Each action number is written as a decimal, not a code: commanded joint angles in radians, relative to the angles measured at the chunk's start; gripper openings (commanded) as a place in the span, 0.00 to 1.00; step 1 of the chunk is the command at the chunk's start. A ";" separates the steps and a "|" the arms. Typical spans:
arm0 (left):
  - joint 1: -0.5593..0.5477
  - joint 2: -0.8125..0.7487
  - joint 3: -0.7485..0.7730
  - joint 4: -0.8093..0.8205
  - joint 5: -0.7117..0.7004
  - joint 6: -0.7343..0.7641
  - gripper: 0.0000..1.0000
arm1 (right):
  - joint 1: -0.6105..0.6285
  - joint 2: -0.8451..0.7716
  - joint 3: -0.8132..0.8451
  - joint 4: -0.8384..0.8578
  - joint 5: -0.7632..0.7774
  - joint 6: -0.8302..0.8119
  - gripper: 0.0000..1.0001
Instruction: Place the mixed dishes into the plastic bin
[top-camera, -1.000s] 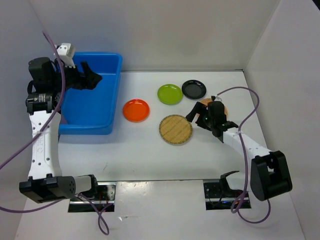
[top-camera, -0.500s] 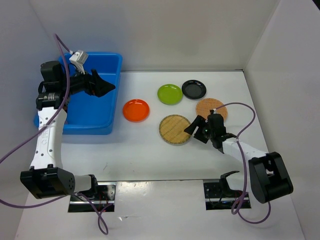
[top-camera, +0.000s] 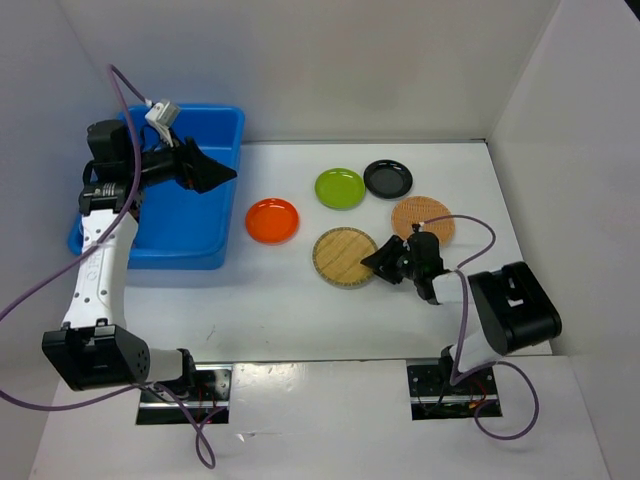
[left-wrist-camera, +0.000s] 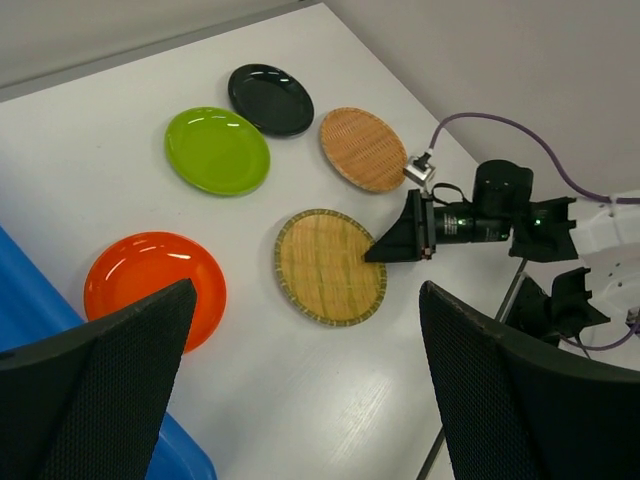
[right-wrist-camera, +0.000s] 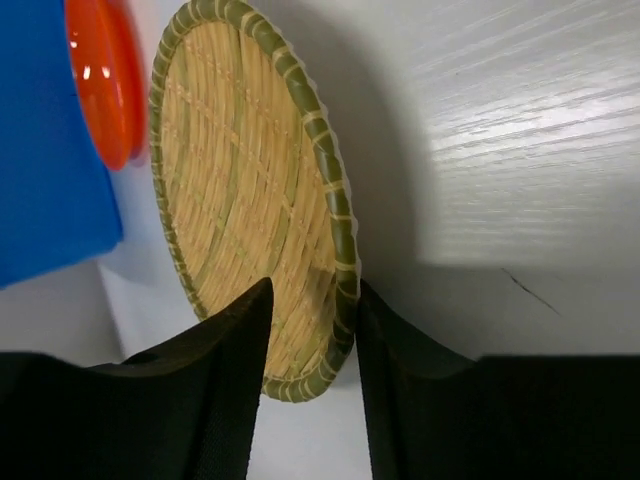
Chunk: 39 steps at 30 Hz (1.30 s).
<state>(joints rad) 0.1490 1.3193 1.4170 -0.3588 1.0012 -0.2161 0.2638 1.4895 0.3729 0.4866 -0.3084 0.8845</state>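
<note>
1. Your green-rimmed plate (top-camera: 343, 257) lies flat on the table (top-camera: 300, 315), near its middle and well right of the bin (top-camera: 180, 215).
2. Your right gripper (right-wrist-camera: 313, 290) straddles that plate's right rim with its jaws apart. One finger is over the weave and the other is outside the rim, not clamped.
3. The orange plate (top-camera: 272, 220), lime plate (top-camera: 340, 188), black plate (top-camera: 388, 178) and tan plate (top-camera: 423, 217) lie farther back, each apart from it.
4. Your left gripper (top-camera: 210, 172) hangs above the bin's right side, jaws spread wide and holding nothing.
</note>
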 joint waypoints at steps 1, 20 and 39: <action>-0.014 0.017 -0.009 0.066 0.056 -0.011 0.98 | -0.001 0.128 -0.008 0.015 0.005 -0.007 0.43; -0.161 0.239 -0.049 0.069 0.154 0.030 1.00 | 0.011 -0.388 0.221 -0.497 0.230 -0.199 0.00; -0.335 0.584 0.254 -0.121 0.472 0.250 1.00 | 0.029 -0.692 0.336 -0.530 0.008 -0.237 0.00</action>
<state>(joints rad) -0.1715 1.8778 1.6348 -0.4873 1.4227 -0.0135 0.2760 0.8421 0.6342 -0.0990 -0.2535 0.6563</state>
